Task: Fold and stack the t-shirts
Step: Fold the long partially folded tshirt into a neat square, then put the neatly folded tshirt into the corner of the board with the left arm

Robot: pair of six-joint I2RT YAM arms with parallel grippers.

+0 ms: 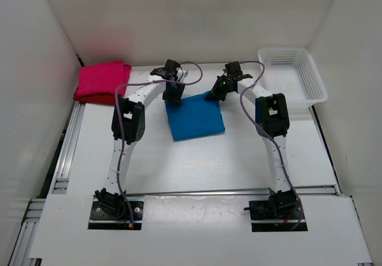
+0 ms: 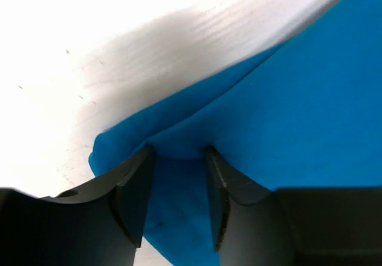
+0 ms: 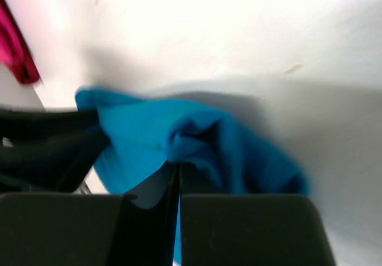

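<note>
Both far corners of blue t-shirt (image 1: 197, 118): left hand (image 1: 173, 96) opening, right hand (image 1: 215, 95) clamped.

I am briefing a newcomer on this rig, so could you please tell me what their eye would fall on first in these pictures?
The blue t-shirt, folded at mid-table, stands out most, with the left gripper opening at one far corner and the right gripper holding the other in shut jaws. Next come the magenta-pink t-shirt, folded at the far left on a dark red t-shirt, and the white mesh basket at the far right.
</note>
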